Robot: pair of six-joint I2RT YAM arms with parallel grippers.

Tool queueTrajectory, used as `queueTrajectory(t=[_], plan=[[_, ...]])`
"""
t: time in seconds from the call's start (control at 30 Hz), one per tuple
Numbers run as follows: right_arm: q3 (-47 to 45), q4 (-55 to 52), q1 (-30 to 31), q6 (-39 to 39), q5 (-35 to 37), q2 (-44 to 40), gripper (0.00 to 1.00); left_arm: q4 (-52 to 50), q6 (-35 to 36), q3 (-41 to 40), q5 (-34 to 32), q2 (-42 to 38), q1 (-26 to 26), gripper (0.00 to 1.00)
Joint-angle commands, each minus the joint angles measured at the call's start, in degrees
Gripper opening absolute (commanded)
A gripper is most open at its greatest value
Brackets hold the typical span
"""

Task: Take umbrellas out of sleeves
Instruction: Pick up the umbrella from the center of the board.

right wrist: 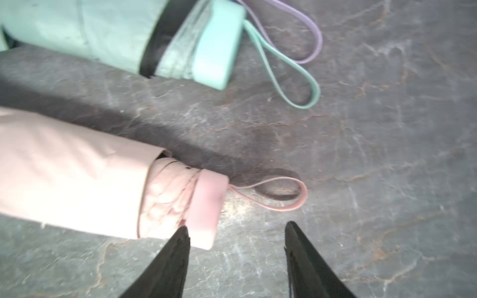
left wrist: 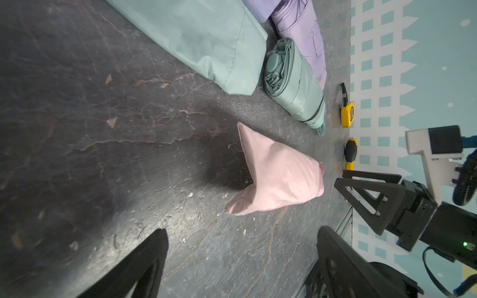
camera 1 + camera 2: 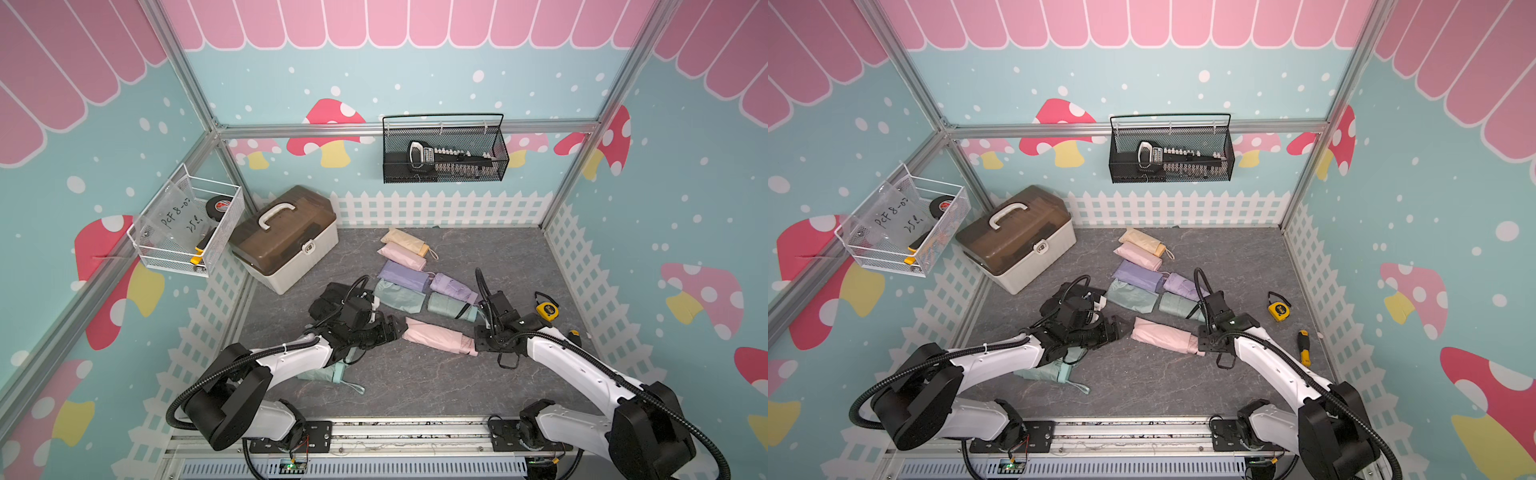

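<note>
The pink umbrella (image 1: pixel 180 203) lies on the table (image 3: pixel 415 386), mostly inside its pink sleeve (image 2: pixel 278 175), with only the handle out. The left pincer (image 2: pixel 242 231) is spread wide and the right pincer (image 1: pixel 237 225) half spread; both are empty. I think the smooth sleeve can slide on the grey stone-like table, so a pull would drag both together. Painted walls (image 3: pixel 374 83) stand close around

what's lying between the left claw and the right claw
The pink sleeve holding its pink umbrella, handle end by the right claw, seen in both top views.
</note>
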Motion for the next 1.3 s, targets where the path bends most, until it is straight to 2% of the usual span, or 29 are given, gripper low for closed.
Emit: queueTrajectory(t=[0.0, 0.1, 0.2, 0.23, 0.3, 0.53, 0.77, 0.93, 1.1, 1.27], plan=[[1.39, 0.17, 0.18, -4.93, -4.43, 2.37, 0.59, 2.29, -1.63, -1.40, 0.09, -0.76, -0.05, 0.89], [2.00, 2.53, 0.22, -7.21, -7.61, 2.31, 0.61, 4.77, -3.29, -3.33, 0.30, -1.35, -0.03, 0.89], [2.62, 5.36, 0.21, -8.82, -11.57, 3.61, 0.86, 6.37, -4.43, -5.29, -0.36, -2.71, -0.03, 0.88], [3.06, 5.91, 0.18, -9.42, -11.68, 5.21, 0.89, 6.32, -4.43, -5.52, -0.59, -3.08, -0.03, 0.88], [4.28, 5.94, 0.13, -10.44, -11.13, 9.20, 0.90, 6.29, -4.15, -5.72, -0.81, -3.24, -0.03, 0.88], [4.04, 13.19, 0.18, -11.17, -17.15, 16.39, 0.90, 10.32, -5.04, -7.50, 0.06, -1.69, 0.15, 0.88], [-1.63, 13.04, 1.25, -8.09, -22.56, 9.69, 0.90, 9.77, -4.54, -8.01, 0.27, -2.52, 0.59, 0.88], [-3.84, 11.80, 4.55, -5.36, -25.23, 5.45, 0.90, 9.62, -3.91, -6.25, 0.83, -0.71, 0.85, 0.88], [-3.37, 9.34, 5.88, -6.56, -20.04, 3.51, 0.89, 10.59, -4.26, -5.40, 1.26, 1.02, 1.01, 0.88], [-1.12, 5.80, 10.44, -7.08, -11.42, 8.13, 0.87, 10.86, -4.43, -4.75, 1.53, 2.26, 1.27, 0.87]])
